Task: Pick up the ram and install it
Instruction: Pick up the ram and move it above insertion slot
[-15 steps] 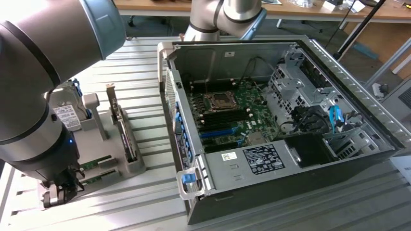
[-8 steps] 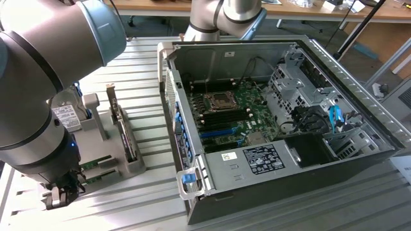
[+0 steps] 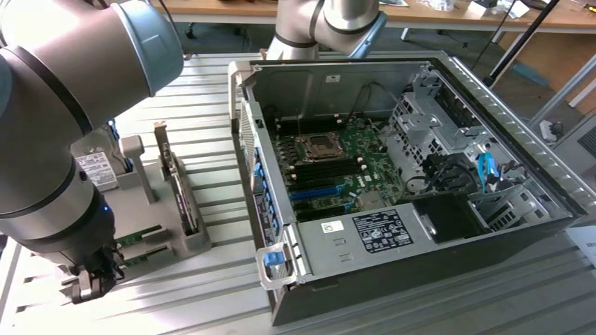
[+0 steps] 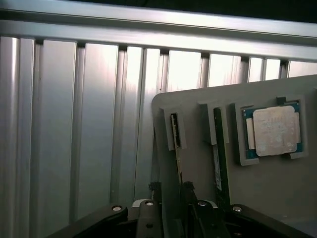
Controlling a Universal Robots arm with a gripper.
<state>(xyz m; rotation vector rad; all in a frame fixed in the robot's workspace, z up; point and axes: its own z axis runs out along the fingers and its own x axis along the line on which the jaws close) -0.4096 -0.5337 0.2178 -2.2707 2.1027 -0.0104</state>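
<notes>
pick step, grasp not yet made. gripper (image 4: 170, 192) is part open, holding nothing, with a finger on either side of the ram (image 4: 176, 144), which stands on edge in the gray holder (image 4: 277, 198) beside the second stick (image 4: 218, 148). a clean grasp needs the fingers centred on the thin board, clear of its neighbour.

**Table** (image 3: 212, 98) (image 4: 74, 124): ribbed aluminium top with long parallel slats and narrow grooves between them, bare metal, pale and reflective.

Resting directly on it:
1. **Computer case** (image 3: 326, 78): dark metal, lying on its side with the open face upward, on the exterior view's right.
2. **Grey holder** (image 3: 194, 244) (image 4: 277, 198): moulded block with slots, flat on the slats, on the exterior view's left. It sits near the case, with a strip of bare slats between them.
</notes>
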